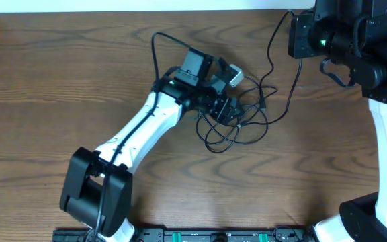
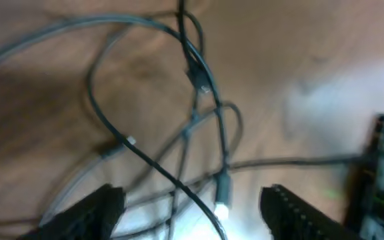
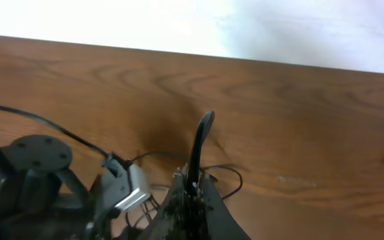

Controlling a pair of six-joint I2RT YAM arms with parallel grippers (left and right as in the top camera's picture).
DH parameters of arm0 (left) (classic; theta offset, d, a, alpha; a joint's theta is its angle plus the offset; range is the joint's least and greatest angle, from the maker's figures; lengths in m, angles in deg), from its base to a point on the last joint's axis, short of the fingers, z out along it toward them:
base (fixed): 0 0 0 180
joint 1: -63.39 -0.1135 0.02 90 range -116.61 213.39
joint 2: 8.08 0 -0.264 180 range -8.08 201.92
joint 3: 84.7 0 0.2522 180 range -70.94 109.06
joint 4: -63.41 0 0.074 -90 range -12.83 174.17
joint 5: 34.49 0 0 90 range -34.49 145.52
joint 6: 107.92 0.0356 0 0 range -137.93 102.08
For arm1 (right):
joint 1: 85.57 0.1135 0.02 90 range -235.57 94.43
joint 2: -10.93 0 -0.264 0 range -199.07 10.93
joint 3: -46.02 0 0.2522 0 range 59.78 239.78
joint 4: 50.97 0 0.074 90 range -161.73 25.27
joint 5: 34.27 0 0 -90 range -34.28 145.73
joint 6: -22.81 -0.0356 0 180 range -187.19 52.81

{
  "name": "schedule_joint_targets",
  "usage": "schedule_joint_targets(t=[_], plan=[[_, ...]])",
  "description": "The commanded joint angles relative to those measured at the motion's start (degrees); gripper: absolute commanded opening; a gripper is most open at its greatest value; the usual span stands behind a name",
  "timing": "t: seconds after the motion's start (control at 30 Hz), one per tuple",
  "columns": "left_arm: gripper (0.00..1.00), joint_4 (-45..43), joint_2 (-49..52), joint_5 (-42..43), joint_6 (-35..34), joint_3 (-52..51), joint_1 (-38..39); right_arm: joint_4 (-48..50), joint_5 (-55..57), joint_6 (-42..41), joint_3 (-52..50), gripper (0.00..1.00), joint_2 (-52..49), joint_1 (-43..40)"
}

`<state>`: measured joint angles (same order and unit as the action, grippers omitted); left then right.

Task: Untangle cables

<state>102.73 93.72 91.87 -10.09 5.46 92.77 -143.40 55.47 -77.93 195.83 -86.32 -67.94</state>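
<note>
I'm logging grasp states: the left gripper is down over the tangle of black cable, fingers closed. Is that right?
Not quite. The left gripper is down over the tangle of black cable, but its fingers are open, not closed. They stand wide apart, with strands running between them. The left wrist view shows this.

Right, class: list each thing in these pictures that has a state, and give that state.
left hand, open, over the tangle, holding nothing
right hand, appears shut, holding the black cable
black cable, tangled in overlapping loops, hanging from the right hand above the wooden table
</note>
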Motion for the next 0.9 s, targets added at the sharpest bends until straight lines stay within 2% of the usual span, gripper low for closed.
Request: schedule_joint_targets(t=[0.0, 0.13, 0.37, 0.53, 0.57, 0.67, 0.77, 0.8, 0.87], plan=[[0.76, -2.1, 2.1, -5.6, -1.1, -0.2, 0.7, -0.4, -0.1, -0.8, 0.7, 0.01, -0.4, -0.4], [0.76, -3.7, 4.7, -5.3, -1.1, -0.2, 1.3, -0.6, -0.1, 0.1, 0.7, 0.01, -0.4, -0.4], [0.76, -4.7, 9.3, 0.4, -1.1, -0.2, 3.3, -0.4, -0.1, 0.1, 0.7, 0.01, -0.4, -0.4], [0.76, -6.4, 11.4, 0.5, -1.1, -0.2, 5.2, -0.4, -0.1, 0.6, 0.7, 0.01, -0.4, -0.5], [0.71, -6.9, 11.8, 0.5, -1.1, -0.2, 5.4, -0.4, -0.1, 0.5, 0.7, 0.01, -0.4, -0.5], [0.38, -8.0, 12.6, 0.5, -1.1, -0.2, 5.6, -0.4, 0.1, 1.1, 0.7, 0.01, -0.4, -0.5], [0.13, -8.2, 12.6, 0.5, -1.1, -0.2, 5.3, -0.4, 0.3, 1.4, 0.7, 0.01, -0.4, -0.5], [0.08, -8.2, 12.5, 0.4, -1.1, -0.2, 5.2, -0.4, 0.3, 1.4, 0.7, 0.01, -0.4, -0.7], [0.08, -8.2, 12.3, -0.2, -2.3, -0.2, 4.7, -0.5, 0.3, 1.4, 0.7, 0.01, -0.4, -1.0]])
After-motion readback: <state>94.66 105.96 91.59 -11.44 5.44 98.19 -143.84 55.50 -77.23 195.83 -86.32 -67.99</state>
